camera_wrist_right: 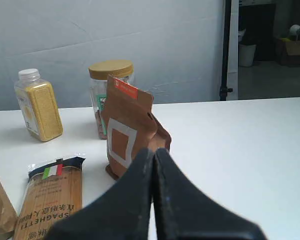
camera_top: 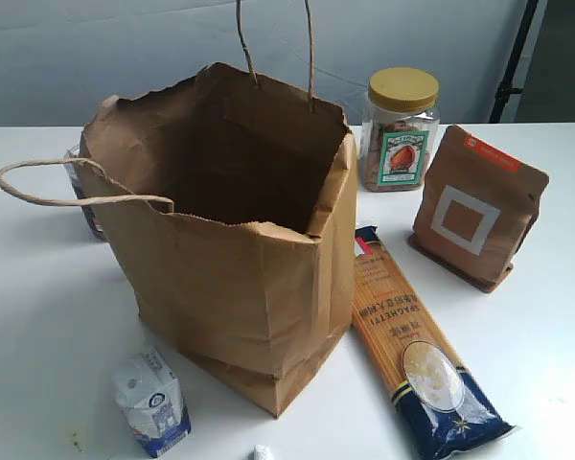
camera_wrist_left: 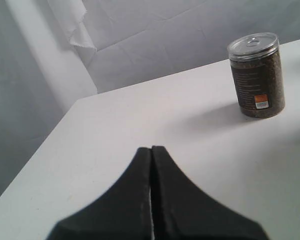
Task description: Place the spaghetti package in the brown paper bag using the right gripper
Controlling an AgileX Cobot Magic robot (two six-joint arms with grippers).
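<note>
Near packet: small white-and-blue packet (camera_top: 151,402) on the worktop (camera_top: 38,316), just left of the bag's near corner; sealed, so I cannot see what is in it.
Spaghetti package (camera_top: 417,345): one, lying flat on the worktop just right of the bag, outside it. Its dark blue end is near me and its striped end is far; pasta shows through the clear middle.
Brown paper bag (camera_top: 230,278): one, upright, mouth wide open, two cord handles. I see only bare paper walls inside; its floor is hidden from me.
Brown pouch (camera_top: 474,206): one, standing closed at far right, white square facing me.
Jar (camera_top: 400,129): one, yellow lid, far behind the pouch, brownish pieces inside.
Bottle (camera_wrist_right: 38,105): one, white cap, filled with yellow grain, seen only from the right wrist.
Can (camera_wrist_left: 256,75): one, clear lid, dark contents, seen from the left wrist.
Right gripper (camera_wrist_right: 154,150): fingers pressed together, grasping nothing, above the worktop with the pouch just beyond the tips.
Left gripper (camera_wrist_left: 151,149): fingers clenched tip to tip, gripping nothing, well apart from the can.
</note>
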